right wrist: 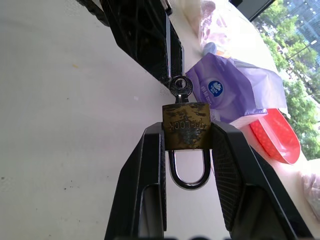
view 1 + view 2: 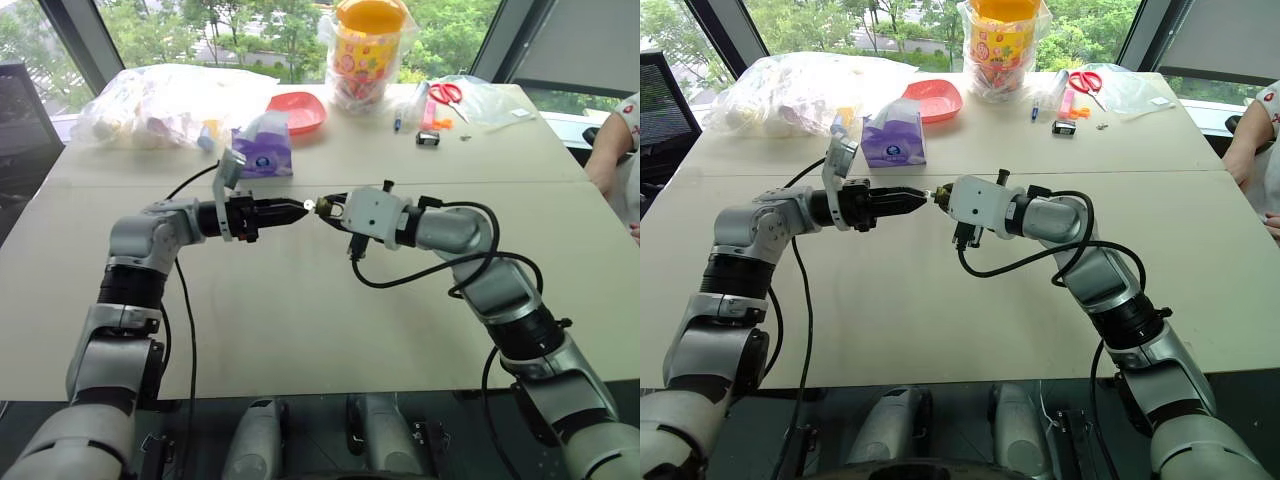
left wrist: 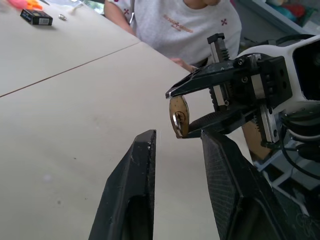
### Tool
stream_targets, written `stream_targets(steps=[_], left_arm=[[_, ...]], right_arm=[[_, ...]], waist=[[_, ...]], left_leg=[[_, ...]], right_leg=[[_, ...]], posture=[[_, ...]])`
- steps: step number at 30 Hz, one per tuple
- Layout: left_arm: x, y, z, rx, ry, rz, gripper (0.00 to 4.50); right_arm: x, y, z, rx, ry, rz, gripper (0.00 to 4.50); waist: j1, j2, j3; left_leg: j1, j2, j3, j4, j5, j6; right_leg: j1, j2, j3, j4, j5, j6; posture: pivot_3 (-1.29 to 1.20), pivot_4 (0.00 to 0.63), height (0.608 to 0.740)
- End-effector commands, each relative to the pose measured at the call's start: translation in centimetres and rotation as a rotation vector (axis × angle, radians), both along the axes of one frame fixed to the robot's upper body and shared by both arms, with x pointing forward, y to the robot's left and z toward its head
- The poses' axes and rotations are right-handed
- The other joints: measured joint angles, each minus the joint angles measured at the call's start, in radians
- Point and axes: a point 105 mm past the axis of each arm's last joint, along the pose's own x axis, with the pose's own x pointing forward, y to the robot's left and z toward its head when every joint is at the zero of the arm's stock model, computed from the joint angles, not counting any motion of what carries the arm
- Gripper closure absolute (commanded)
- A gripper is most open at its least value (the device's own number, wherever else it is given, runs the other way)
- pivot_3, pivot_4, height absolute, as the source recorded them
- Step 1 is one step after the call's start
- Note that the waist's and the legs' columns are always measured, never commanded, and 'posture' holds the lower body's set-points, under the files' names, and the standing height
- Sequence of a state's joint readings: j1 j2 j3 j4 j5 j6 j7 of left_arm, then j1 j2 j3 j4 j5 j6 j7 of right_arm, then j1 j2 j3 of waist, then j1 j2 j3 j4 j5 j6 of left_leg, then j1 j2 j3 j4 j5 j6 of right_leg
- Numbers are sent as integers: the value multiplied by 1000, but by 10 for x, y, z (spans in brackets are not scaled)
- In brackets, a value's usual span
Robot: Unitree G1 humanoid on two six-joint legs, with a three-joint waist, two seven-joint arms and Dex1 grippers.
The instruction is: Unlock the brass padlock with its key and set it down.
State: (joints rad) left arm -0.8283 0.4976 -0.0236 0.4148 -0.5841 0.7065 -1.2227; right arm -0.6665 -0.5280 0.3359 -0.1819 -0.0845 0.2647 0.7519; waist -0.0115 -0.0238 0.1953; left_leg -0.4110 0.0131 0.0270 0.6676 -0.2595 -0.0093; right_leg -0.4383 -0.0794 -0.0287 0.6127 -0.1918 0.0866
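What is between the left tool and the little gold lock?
Only the key, sticking out of the brass padlock toward the left tool; the right wrist view shows it. The right tool grips the padlock.

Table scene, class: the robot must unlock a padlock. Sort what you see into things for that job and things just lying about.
For the job: brass padlock, key, right tool, left tool.

Lying about: tissue pack, red dish, scissors, plastic bags.

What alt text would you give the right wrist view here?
The right gripper clamps the brass padlock between its two black fingers, shackle toward the wrist, with the key sticking out of the far end. The left gripper's black fingers hover just beyond the key, above a pale table.
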Motion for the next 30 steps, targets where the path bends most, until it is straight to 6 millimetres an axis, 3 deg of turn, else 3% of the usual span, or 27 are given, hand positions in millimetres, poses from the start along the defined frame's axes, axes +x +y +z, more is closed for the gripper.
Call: stream_targets(steps=[1,10,15,20,30], left_arm=[[1,-2,13,-6,-61,-12,3068],[3,-2,16,-28,-64,-6,3068],[3,-3,17,-30,-71,-9,4462],[3,-5,15,3,-99,-12,4462],[0,-13,-9,376,-561,-53,4462]], right_arm=[[-5,2,17,31,-61,12,3810],[-6,5,16,27,-56,21,3810],[-5,6,15,27,-54,23,3810],[-5,7,13,23,-47,25,3810],[-8,7,8,61,55,31,3810]], waist=[[0,0,0],[0,0,0],[0,0,0],[0,0,0],[1,0,0]], left_leg=[[0,0,0,0,0,0],[0,0,0,0,0,0],[0,0,0,0,0,0],[0,0,0,0,0,0],[0,0,0,0,0,0]], right_leg=[[0,0,0,0,0,0],[0,0,0,0,0,0],[0,0,0,0,0,0],[0,0,0,0,0,0],[0,0,0,0,0,0]], posture=[[0,150,740],[0,150,740],[0,150,740],[0,150,740],[0,150,740]])
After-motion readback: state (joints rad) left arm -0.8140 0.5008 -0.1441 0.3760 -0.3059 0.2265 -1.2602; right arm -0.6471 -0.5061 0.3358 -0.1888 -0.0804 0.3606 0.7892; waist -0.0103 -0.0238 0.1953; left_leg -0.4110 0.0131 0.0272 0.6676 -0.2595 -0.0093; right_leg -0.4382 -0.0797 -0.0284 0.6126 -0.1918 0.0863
